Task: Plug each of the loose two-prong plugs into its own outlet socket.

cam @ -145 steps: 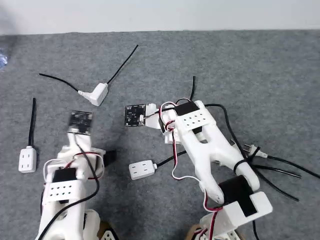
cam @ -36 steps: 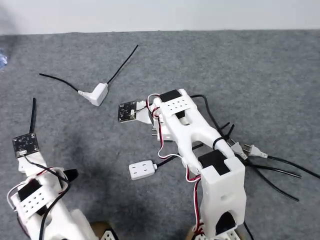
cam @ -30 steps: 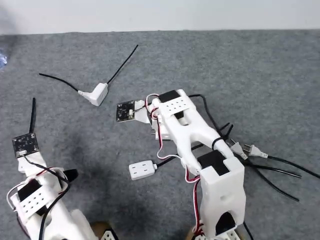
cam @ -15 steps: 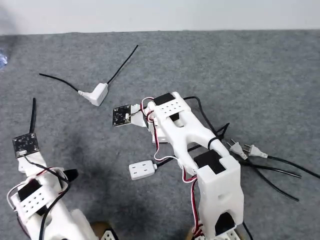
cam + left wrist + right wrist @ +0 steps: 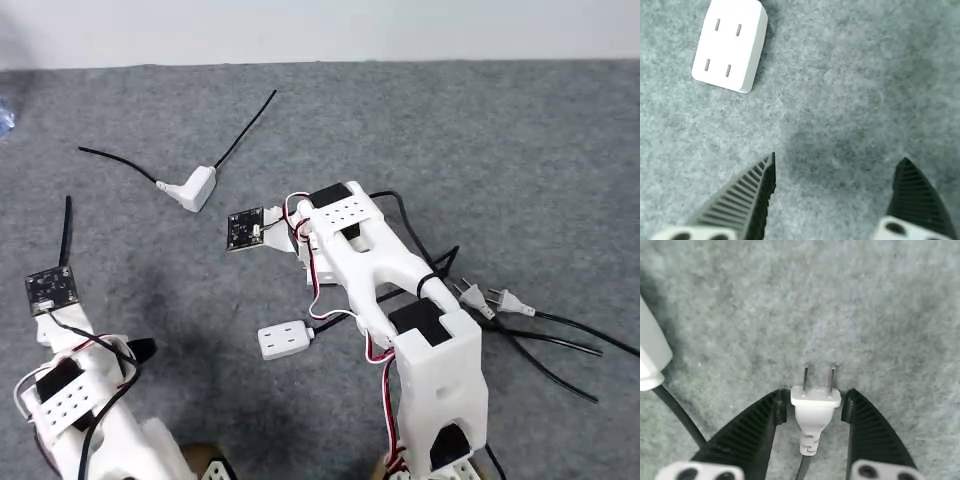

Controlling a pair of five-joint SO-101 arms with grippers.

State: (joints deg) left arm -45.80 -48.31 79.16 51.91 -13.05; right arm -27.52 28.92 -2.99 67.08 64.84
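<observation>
Right pincer (image 5: 815, 396): part open around white plastic two-prong plug (image 5: 812, 415); white rectangular outlet block (image 5: 283, 340) at its 6 o'clock. Left pincer (image 5: 838, 160): spread wide.

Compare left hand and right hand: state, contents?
Left hand is open, nothing between its fingers; right hand is part open around a white two-prong plug. Left hand faces grey carpet near a white outlet block; right hand's plug points prongs outward. Both have black fingers, over grey carpet.
</observation>
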